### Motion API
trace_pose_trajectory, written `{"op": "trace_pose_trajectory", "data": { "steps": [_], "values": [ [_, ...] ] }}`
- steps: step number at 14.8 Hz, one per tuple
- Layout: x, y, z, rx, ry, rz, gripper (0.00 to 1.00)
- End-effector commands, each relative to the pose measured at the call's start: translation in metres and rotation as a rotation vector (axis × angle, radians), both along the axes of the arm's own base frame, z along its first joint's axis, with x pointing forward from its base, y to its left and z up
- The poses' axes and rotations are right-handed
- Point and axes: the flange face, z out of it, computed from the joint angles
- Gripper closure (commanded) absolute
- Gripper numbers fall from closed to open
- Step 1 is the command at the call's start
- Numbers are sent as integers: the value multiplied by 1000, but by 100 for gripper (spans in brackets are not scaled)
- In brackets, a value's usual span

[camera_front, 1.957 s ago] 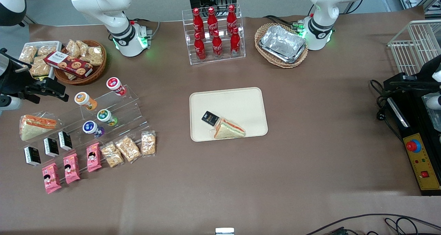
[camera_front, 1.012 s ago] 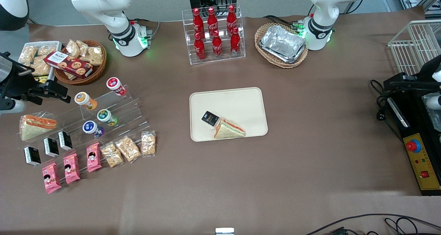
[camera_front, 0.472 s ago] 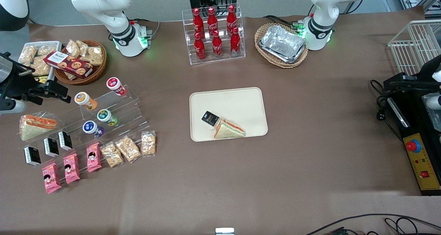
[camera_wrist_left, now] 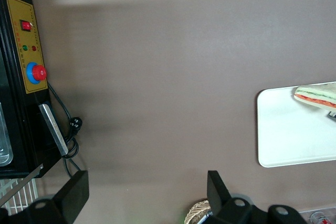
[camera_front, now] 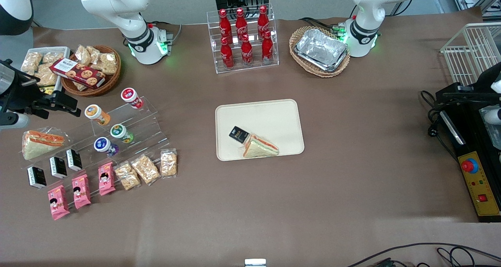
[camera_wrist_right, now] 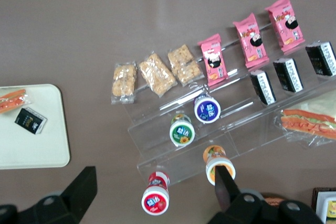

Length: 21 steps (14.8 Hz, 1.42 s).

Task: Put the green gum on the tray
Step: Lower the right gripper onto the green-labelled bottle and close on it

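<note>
The green gum (camera_front: 119,132) (camera_wrist_right: 182,131) lies on a middle step of a clear acrylic stand (camera_front: 145,120), between an orange-lidded canister (camera_front: 95,113) and a blue-lidded one (camera_front: 103,145). My gripper (camera_front: 67,105) (camera_wrist_right: 153,176) hangs above the table at the working arm's end, beside the stand's upper steps. It is open with nothing between its fingers, and it is well apart from the green gum. The cream tray (camera_front: 274,114) (camera_wrist_right: 31,145) lies at the table's middle. It holds a wrapped sandwich (camera_front: 260,146) and a small black packet (camera_front: 238,134).
A red-lidded canister (camera_front: 130,96) tops the stand. Pink snack packs (camera_front: 81,190), cracker bags (camera_front: 145,169), black packets (camera_front: 58,167) and a sandwich (camera_front: 39,143) lie around it. A wicker basket of snacks (camera_front: 92,69), a cola rack (camera_front: 244,38) and foil trays (camera_front: 321,49) stand farther from the camera.
My gripper has stayed almost still over the last two seconds. Nothing on the table has moved.
</note>
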Motion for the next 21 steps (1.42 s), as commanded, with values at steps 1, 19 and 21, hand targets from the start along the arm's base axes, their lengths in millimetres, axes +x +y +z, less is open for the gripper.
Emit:
{"op": "trace_pose_trajectory", "data": {
  "steps": [1,19,21],
  "values": [
    [-15,-1,1,7,42,-7,0],
    [-45,-5,-229,-3,37,-40,0],
    [-46,-4,-242,-4,59,-42,0]
  ]
}}
